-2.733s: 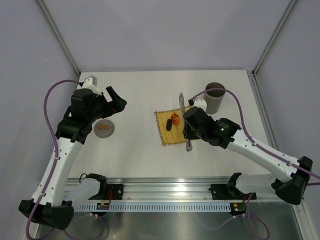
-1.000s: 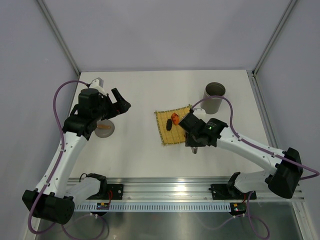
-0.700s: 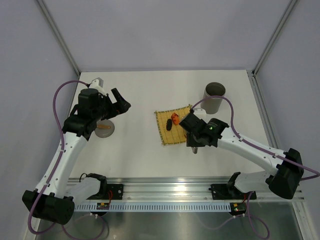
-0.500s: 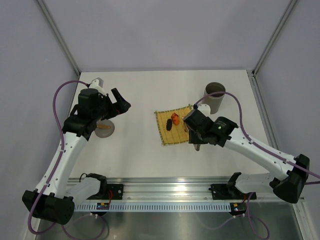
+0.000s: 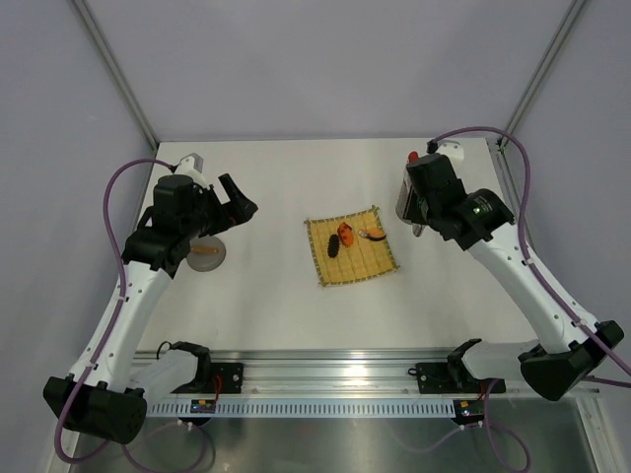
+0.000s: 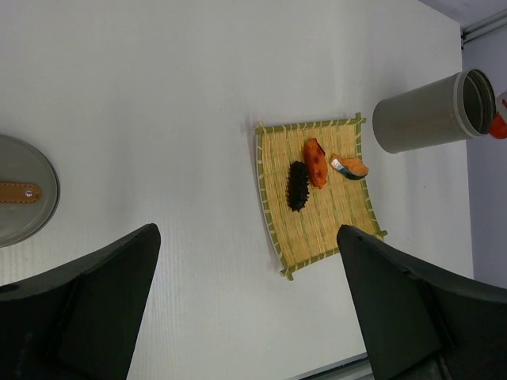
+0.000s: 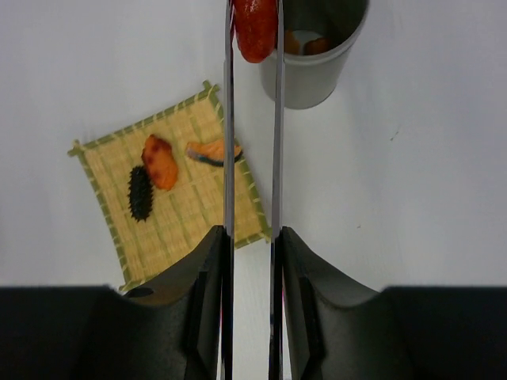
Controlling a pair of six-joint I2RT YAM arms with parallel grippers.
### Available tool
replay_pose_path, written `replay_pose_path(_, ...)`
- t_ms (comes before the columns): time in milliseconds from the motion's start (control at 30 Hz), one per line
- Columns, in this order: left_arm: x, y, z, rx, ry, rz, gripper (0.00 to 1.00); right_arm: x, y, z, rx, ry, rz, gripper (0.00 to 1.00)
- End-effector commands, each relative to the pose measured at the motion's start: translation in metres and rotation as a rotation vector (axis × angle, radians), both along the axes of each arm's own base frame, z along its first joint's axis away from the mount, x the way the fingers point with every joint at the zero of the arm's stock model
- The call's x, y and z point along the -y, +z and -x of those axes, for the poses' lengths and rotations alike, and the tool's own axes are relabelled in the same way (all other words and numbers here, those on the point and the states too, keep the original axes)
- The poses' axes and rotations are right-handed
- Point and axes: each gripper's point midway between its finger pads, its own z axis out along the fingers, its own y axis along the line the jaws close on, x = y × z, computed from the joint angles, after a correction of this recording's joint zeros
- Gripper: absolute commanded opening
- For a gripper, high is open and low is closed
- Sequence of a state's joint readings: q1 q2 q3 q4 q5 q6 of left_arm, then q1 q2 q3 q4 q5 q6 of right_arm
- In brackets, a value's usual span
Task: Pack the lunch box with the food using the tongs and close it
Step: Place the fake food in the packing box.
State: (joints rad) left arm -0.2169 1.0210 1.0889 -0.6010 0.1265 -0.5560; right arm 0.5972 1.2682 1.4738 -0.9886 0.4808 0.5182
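Just above the box, the tongs pinch a red piece of food between their tips. The piece is glossy, rounded and oblong. In the right wrist view it hangs over the left side of the rim, not yet inside. The tongs are two slim silver arms, close together and almost parallel. The right gripper is clamped on them, one dark finger pressing each arm from outside.

The box is a tall grey metal cylinder standing upright at the far right of the table. Its inside is brownish, and orange pieces already lie in it. From overhead the right arm hides most of it.

A yellow woven mat lies flat on the table near the box, to its left and not touching it. Three pieces of food rest on the mat. A black piece is long and bumpy. An orange piece lies just beside it. A salmon piece with a pale and dark underside lies on the side nearer the box.

The left gripper hangs over the left half of the table, well apart from the mat, with its fingers spread wide and holding nothing. Beneath that arm lies the lid, a shallow grey disc with a small brown strap on top.
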Motion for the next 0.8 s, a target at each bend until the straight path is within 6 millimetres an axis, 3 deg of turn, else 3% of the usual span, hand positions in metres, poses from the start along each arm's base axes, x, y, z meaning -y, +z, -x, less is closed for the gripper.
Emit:
replay_pose_path(0,-0.001,0.019,-0.002,0.062,0.0,0.005,0.98,0.022,0.025,-0.033,0.094,-0.031,0.03,0.11)
replay_pose_path(200,0.0,0.011,-0.004,0.043,-0.005,0.001,0.98,0.043,0.0,-0.067,0.042,-0.068,0.035,0.11)
replay_pose_path(367,-0.002,0.011,-0.004,0.045,0.004,-0.003,0.98,0.045,-0.014,-0.074,0.012,-0.071,0.041,0.13)
replay_pose_path(433,-0.003,0.011,-0.003,0.043,0.004,-0.007,0.98,0.045,-0.016,-0.076,0.013,-0.071,0.039,0.18)
replay_pose_path(467,-0.003,0.01,-0.004,0.043,0.004,-0.007,0.98,0.046,-0.017,-0.076,0.011,-0.072,0.038,0.28)
replay_pose_path(567,-0.003,0.009,-0.003,0.039,0.004,-0.008,0.98,0.045,-0.015,-0.075,0.012,-0.068,0.032,0.41)
replay_pose_path(700,-0.002,0.008,-0.003,0.036,0.003,-0.005,0.98,0.045,-0.01,-0.072,0.023,-0.061,0.026,0.52)
replay_pose_path(767,-0.002,0.008,-0.003,0.036,0.001,-0.005,0.98,0.045,-0.009,-0.071,0.019,-0.061,0.028,0.52)
